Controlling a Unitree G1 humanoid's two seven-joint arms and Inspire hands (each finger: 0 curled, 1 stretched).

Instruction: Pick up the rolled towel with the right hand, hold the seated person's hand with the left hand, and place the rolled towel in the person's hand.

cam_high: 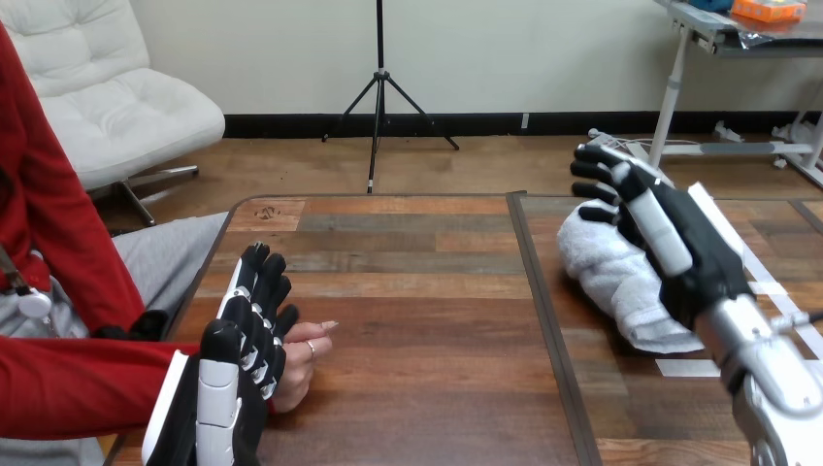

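Note:
The white rolled towel (621,277) lies on the right half of the wooden table (427,291). My right hand (679,243) hovers over its right side. Its fingers (597,175) are only loosely bent, reach past the towel's far end and are not closed round it. At the table's near left corner the person's hand (309,357) rests on the wood, coming from a red sleeve. My left hand (243,359) stands against its left side with its palm facing right and fingers nearly straight, touching it rather than wrapped round it.
A dark seam (543,320) runs front to back between the two table halves. White tape strips (687,367) lie on the wood near the towel. The person sits at the left edge.

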